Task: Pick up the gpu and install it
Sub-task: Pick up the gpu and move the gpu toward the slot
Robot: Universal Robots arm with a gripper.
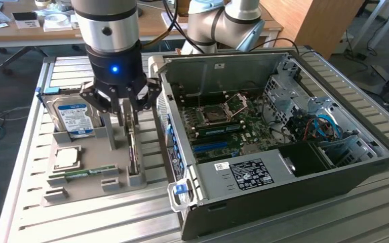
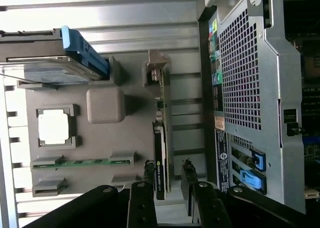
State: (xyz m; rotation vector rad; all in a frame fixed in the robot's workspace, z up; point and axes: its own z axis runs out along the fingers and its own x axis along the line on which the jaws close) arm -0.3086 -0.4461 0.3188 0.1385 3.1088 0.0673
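Note:
The gpu [image 1: 134, 152] stands on its long edge in a slot of the grey holder tray [image 1: 86, 195], just beside the open computer case [image 1: 296, 167]. In the wrist view the gpu [image 2: 161, 133] is a thin dark board with a black cooler and a grey metal end bracket. My gripper [image 1: 127, 112] hangs right above the card's end. Its fingers [image 2: 186, 168] stand one on each side of the card, with a gap showing on the case side. The gripper [image 2: 167, 165] is open and holds nothing.
The tray also carries a silver hard drive [image 1: 73, 116] with a blue label, a square processor [image 1: 67, 158] and a green memory stick [image 1: 86, 173]. Inside the case lie the motherboard [image 1: 228, 126] and its blue slots. A second arm's base [image 1: 222, 23] stands behind the case.

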